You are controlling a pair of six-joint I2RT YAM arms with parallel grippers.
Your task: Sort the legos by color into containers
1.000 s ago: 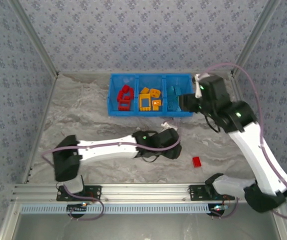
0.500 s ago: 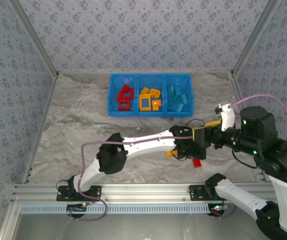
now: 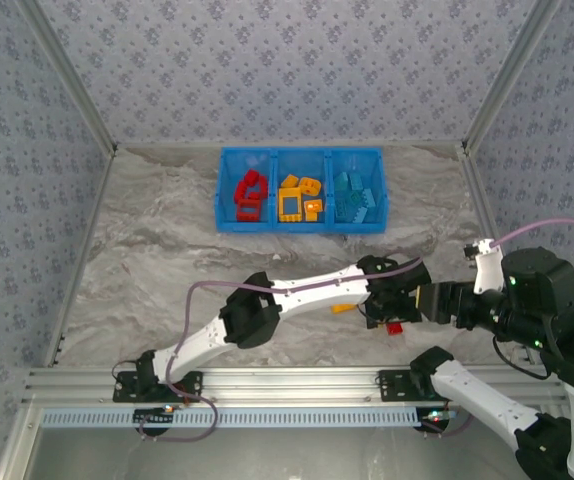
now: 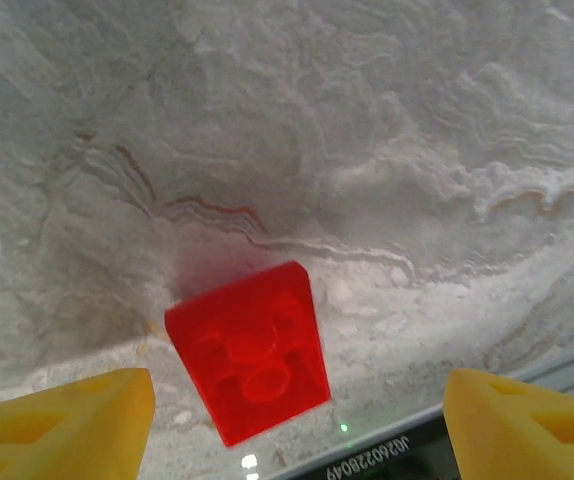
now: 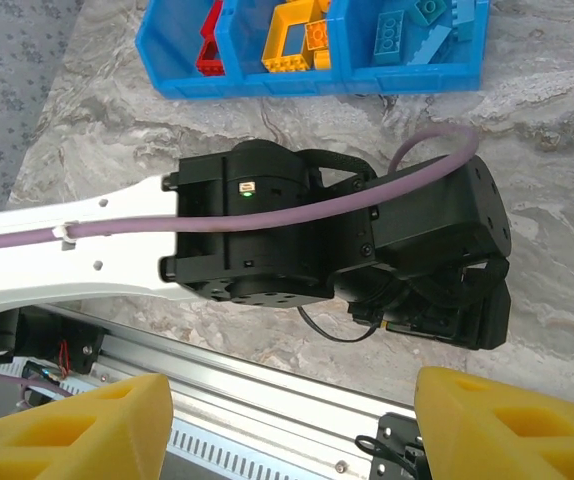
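Note:
One red lego (image 4: 249,350) lies hollow side up on the marble table, between the yellow fingers (image 4: 62,420) of my open left gripper (image 4: 297,425); they stand apart from it on both sides. From above, the left gripper (image 3: 387,316) hovers over this red lego (image 3: 395,327) near the front edge. My right gripper (image 5: 287,430) is open and empty; it sits just right of the left one (image 3: 429,300). The containers are one blue bin (image 3: 297,226) at the back with red (image 3: 249,196), yellow (image 3: 299,198) and teal (image 3: 355,197) legos, each colour in its own compartment.
The left arm's black wrist (image 5: 297,235) lies across the right wrist view, close ahead of the right fingers. The metal rail (image 5: 267,400) of the table's near edge runs just in front of the red lego. Patterned walls enclose the table on three sides.
The left arm has stretched rightward until its gripper hangs over the red lego. The right arm has pulled back from the bin to the front right, beside the left gripper.

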